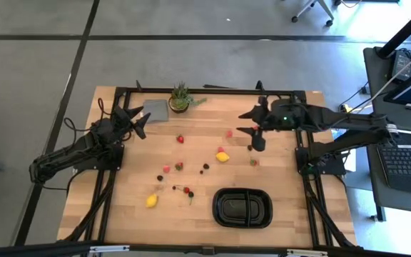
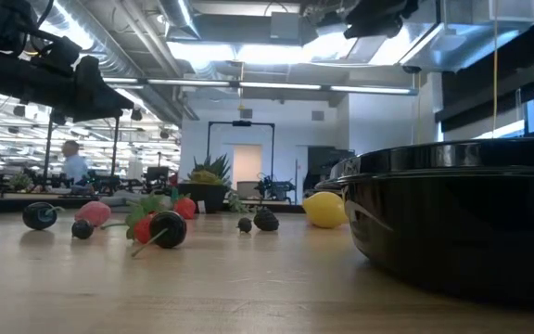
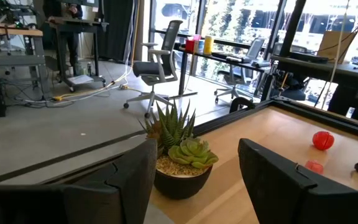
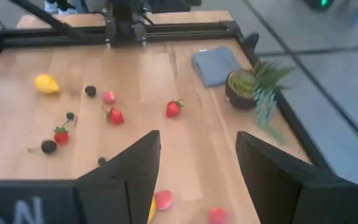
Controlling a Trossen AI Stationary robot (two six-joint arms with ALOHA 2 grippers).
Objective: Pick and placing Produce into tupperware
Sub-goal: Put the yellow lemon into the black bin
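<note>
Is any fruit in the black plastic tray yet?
No, the black plastic tray shows only bare compartments in the high view, while the yellow lemon and other pieces lie on the wooden table.

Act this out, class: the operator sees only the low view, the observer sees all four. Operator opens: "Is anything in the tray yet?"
Observer: No, the high view shows the tray empty.
Operator: I see one lemon. Any more?
Observer: Yes, a second lemon lies on the left arm's side of the tray, apart from it.
Operator: What are the claws doing?
Observer: Both are open and empty: the right claw is above the scattered fruit, and the left claw faces the plant.
</note>
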